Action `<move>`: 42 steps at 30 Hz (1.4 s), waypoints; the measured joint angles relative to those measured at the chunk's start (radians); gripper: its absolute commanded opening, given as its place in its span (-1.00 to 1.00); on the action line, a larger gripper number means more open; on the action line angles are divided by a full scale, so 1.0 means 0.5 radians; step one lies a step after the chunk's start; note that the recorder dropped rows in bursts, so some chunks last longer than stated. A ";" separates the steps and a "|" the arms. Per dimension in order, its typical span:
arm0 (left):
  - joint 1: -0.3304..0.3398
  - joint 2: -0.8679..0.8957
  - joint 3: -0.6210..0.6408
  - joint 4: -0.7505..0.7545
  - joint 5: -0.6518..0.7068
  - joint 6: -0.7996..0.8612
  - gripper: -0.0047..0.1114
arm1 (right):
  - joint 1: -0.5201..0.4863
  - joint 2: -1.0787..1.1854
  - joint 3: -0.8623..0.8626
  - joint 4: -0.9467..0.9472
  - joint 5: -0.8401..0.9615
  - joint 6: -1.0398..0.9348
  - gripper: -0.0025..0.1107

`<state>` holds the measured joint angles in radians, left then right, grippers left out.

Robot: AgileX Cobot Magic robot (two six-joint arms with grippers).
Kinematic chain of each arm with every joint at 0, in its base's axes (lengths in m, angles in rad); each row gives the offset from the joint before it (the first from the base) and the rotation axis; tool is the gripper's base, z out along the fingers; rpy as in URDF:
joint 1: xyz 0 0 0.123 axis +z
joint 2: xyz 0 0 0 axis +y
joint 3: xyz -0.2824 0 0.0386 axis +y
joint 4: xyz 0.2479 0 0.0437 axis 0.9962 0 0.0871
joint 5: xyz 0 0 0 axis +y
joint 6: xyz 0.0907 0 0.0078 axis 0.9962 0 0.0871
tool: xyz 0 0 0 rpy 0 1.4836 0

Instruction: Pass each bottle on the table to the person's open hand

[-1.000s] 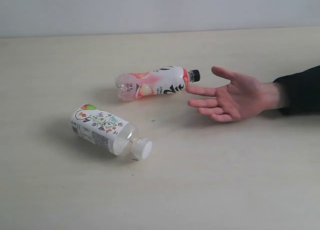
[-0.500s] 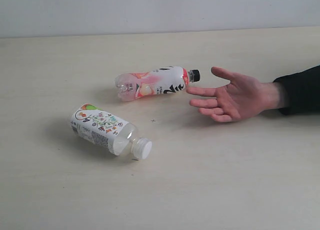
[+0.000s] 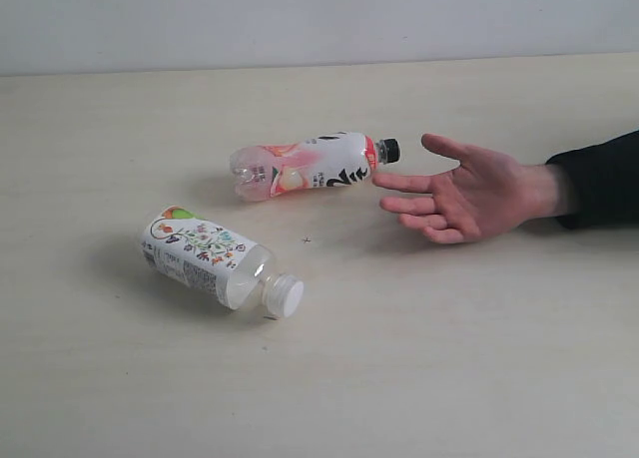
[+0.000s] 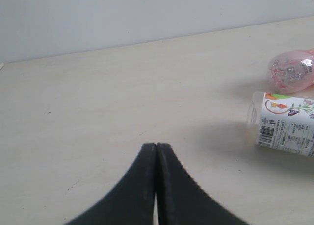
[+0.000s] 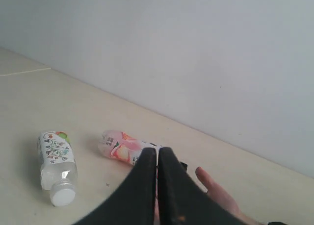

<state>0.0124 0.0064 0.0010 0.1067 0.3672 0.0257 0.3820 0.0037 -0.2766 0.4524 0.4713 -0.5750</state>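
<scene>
Two bottles lie on their sides on the beige table [image 3: 449, 358]. The pink-white bottle [image 3: 310, 165] with the black cap lies at mid table, cap toward the person's open hand [image 3: 464, 191], which rests palm up at the right. The squat floral bottle [image 3: 215, 258] with a white cap lies nearer and to the left. In the left wrist view the left gripper [image 4: 156, 146] is shut and empty, with the floral bottle [image 4: 287, 129] and the pink bottle's base [image 4: 292, 70] off to one side. The right gripper [image 5: 157, 150] is shut and empty, high above the table, short of the pink bottle [image 5: 125, 149], the floral bottle [image 5: 56, 166] and the hand [image 5: 218, 195]. Neither gripper shows in the exterior view.
A pale wall [image 3: 319, 19] runs along the table's far edge. The person's black sleeve [image 3: 604, 179] lies on the table at the right edge. A tiny dark speck [image 3: 306, 240] sits between the two bottles.
</scene>
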 measured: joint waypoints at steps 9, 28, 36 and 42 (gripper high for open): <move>0.000 0.000 0.000 0.000 0.000 0.000 -0.91 | 0.000 0.000 0.182 0.000 -0.135 0.160 -0.92; 0.000 0.000 0.000 0.000 0.000 0.000 -0.91 | 0.000 0.000 0.182 0.000 -0.174 0.177 -0.92; 0.000 0.000 0.000 0.000 0.000 0.000 -0.91 | 0.000 0.000 0.182 0.000 -0.174 0.177 -0.92; 0.000 0.000 0.000 0.000 0.000 0.000 -0.91 | 0.000 0.000 0.182 0.000 -0.174 0.177 -0.92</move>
<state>0.0124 0.0064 0.0010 0.1067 0.3672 0.0257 0.3820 0.0037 -0.1854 0.4524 0.3843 -0.4865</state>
